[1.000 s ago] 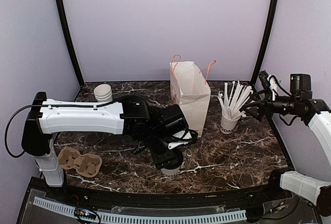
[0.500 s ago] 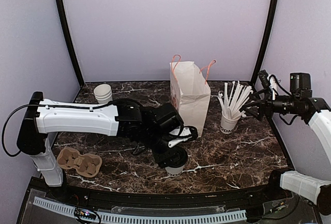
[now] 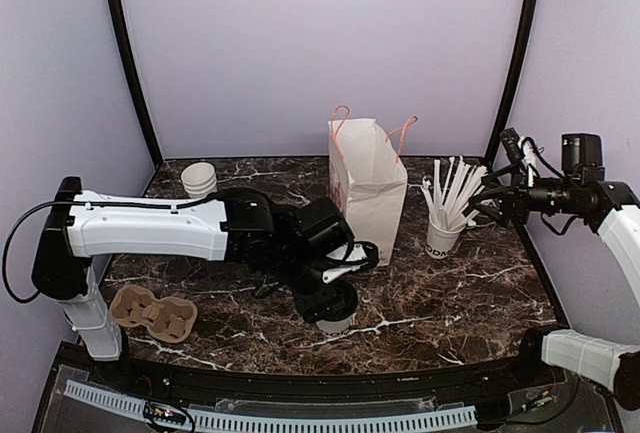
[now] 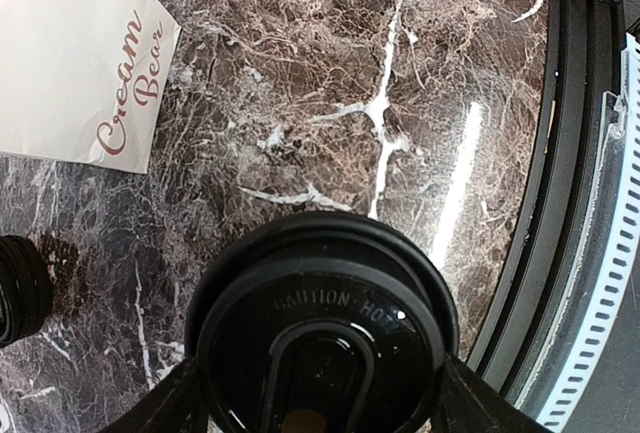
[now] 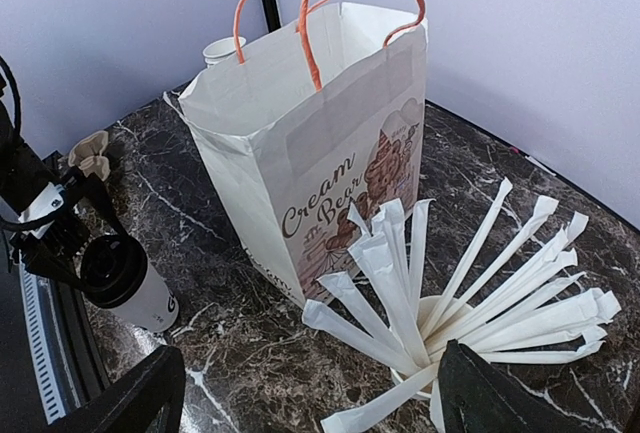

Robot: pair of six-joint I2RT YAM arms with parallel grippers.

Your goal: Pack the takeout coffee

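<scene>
**L pincer** (image 4: 320, 405): clasped on coffee (image 5: 130, 278), one finger each side up by the black lid. Cup reads upright. Base at or barely off the table (image 4: 300, 73), can't tell which. Coffee not yet in the bag.

**Near side of pincer, close:** front rail (image 4: 570, 203) of the table. Little room that way.

**Ahead of pincer, near:** bag (image 5: 320, 143), upright, mouth open, orange handles arching over the mouth. Much taller than the cup.

**Ahead & to its right, past bag:** straws (image 5: 450, 283) fanned out of a white cup. R pincer (image 5: 310, 393) hangs by them, fingers spread, holding nothing.

**To its left, well apart:** carrier (image 3: 152, 313). Far back-left, spare cups (image 3: 199, 179).

**Risks (judged):**
- Grip sits high, so a hard squeeze could pop the lid, or the cup could swing & slip.
- Too low a lift would clip the bag rim & tip or crush it, since nothing steadies the bag.
- Handles may snag the fingers.
- A wide arc right would sweep the straws.

**Room:** open marble betw. pincer & bag, free air above the bag mouth. Up first, then over, looks safest.
</scene>
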